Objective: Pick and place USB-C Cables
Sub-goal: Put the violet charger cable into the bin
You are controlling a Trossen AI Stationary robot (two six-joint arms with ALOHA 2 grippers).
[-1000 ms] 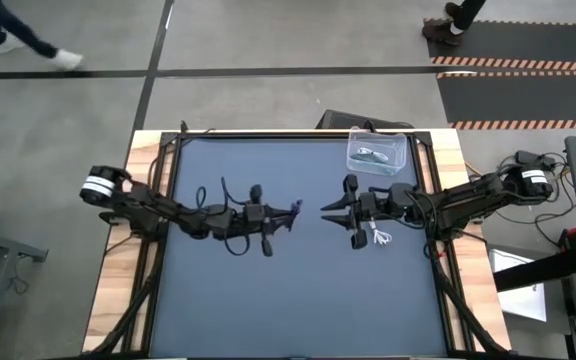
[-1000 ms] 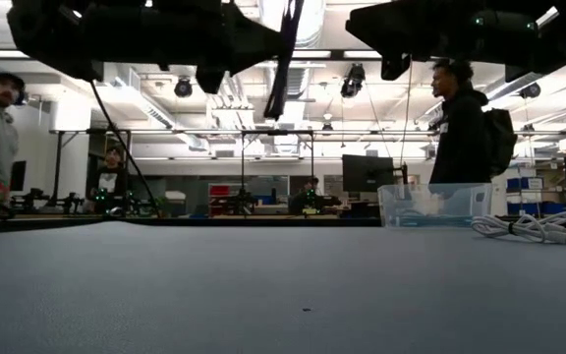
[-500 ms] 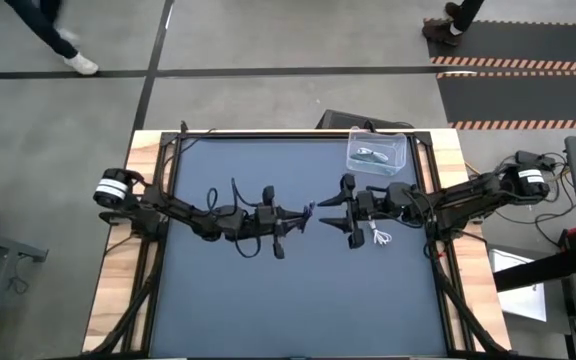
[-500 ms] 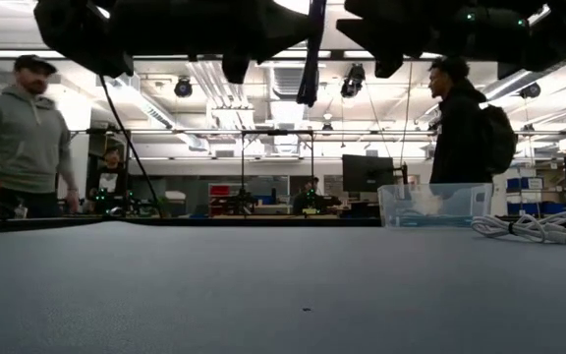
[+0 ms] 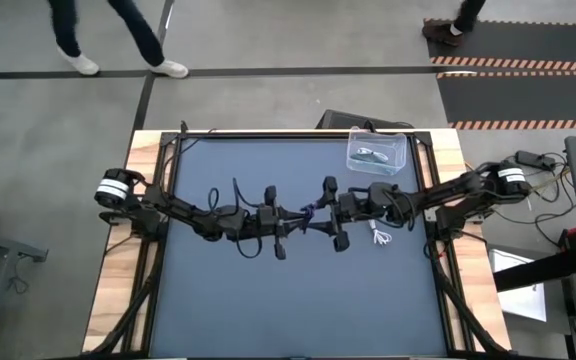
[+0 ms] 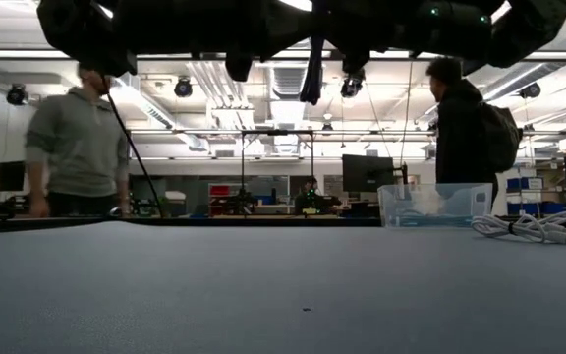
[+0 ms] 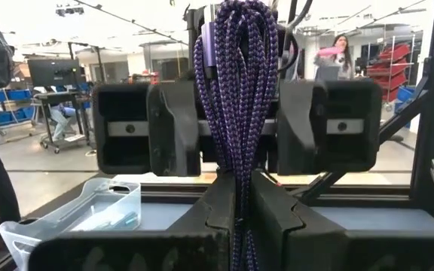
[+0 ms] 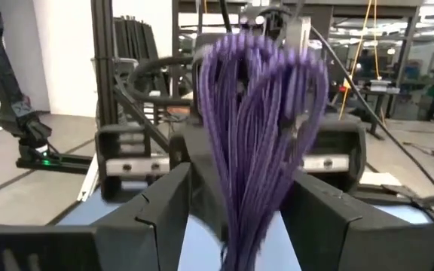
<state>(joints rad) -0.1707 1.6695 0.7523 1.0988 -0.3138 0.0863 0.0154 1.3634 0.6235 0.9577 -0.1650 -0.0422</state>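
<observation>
Above the middle of the dark blue table mat [image 5: 298, 300], the left gripper [image 5: 296, 217] is clamped shut on a folded dark purple braided cable [image 7: 234, 98], held aloft. Facing it, the right gripper [image 5: 320, 213] has its fingers [image 8: 157, 207] partly open either side of the bundle. A white folded cable [image 5: 383, 238] lies near a clear plastic bin [image 5: 378, 152].
</observation>
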